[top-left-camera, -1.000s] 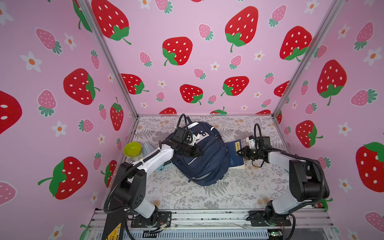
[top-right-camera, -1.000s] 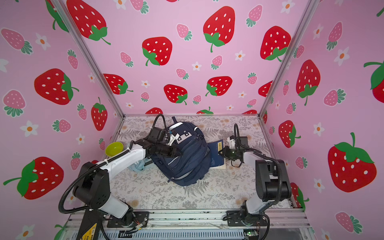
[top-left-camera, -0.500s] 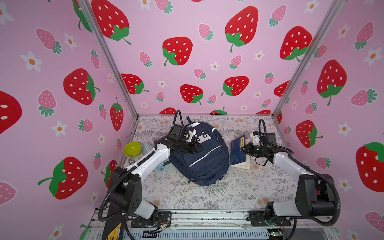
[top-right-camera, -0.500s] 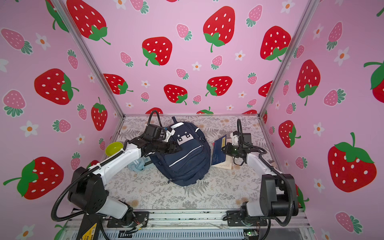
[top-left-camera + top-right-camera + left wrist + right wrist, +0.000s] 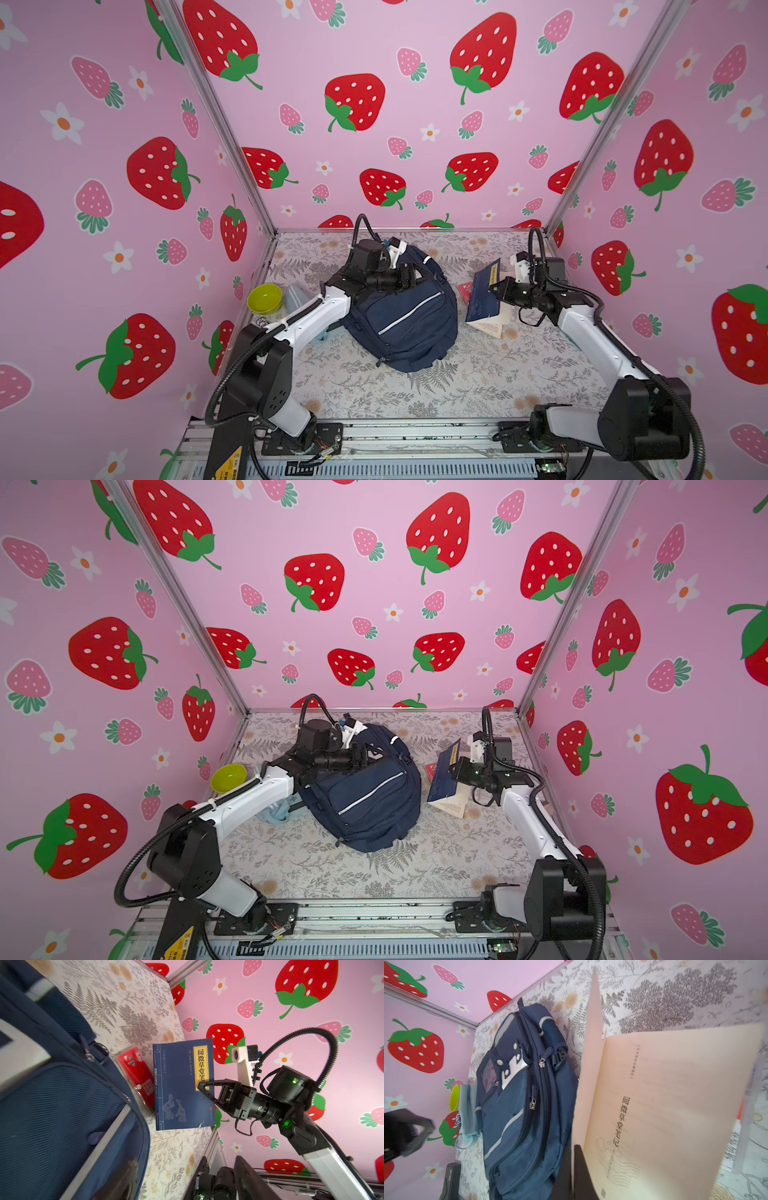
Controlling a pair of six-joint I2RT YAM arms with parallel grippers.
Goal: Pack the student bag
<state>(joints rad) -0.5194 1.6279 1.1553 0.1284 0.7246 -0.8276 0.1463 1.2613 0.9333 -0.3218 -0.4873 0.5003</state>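
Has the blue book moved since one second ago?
Yes. The blue book lay flat on the table; now its cover stands raised off it, clamped in the right pincer, in about the same place beside the student bag.

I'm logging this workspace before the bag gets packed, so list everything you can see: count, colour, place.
student bag: one, navy, mid-table
book: one, blue cover, right of the bag
packet: one, red, between bag and book
bowl: one, lime green, table's left edge
cloth: one, pale blue, at the bag's left
table: one, fern-print cover
left claw: one, black, open, over the bag's top
right claw: one, black, shut on the book's cover
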